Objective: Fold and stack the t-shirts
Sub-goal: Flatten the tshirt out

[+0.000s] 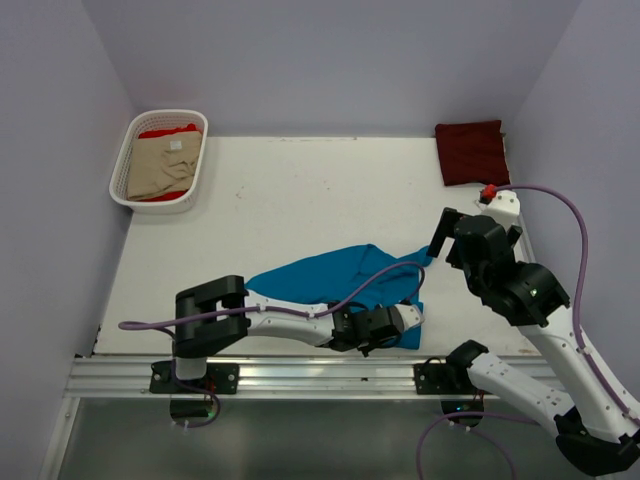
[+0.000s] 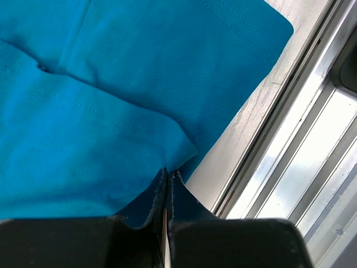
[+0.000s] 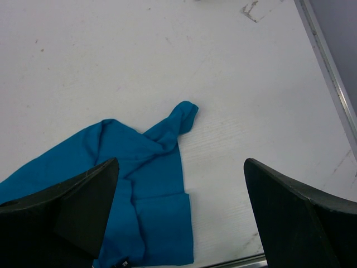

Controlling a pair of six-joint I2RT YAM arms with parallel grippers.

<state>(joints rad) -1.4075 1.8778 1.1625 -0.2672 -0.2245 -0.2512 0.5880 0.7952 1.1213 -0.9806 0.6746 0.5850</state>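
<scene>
The teal-blue t-shirt (image 1: 330, 280) lies crumpled near the table's front edge, one twisted sleeve pointing right. My left gripper (image 1: 405, 318) reaches low across it and is shut on the teal-blue t-shirt's (image 2: 111, 111) front right edge; the fingers (image 2: 184, 206) meet at a cloth corner. My right gripper (image 1: 445, 235) hovers open and empty above the table, just right of the shirt (image 3: 150, 167). The dark maroon t-shirt (image 1: 472, 150) lies folded at the back right corner. The beige t-shirt (image 1: 160, 170) lies on the bright red t-shirt (image 1: 168, 130) in the basket.
A white slotted basket (image 1: 128, 160) stands at the back left corner. The metal rail (image 2: 290, 139) runs along the front edge, close to my left gripper. Lilac walls close in the left, back and right sides of the white table (image 1: 330, 190).
</scene>
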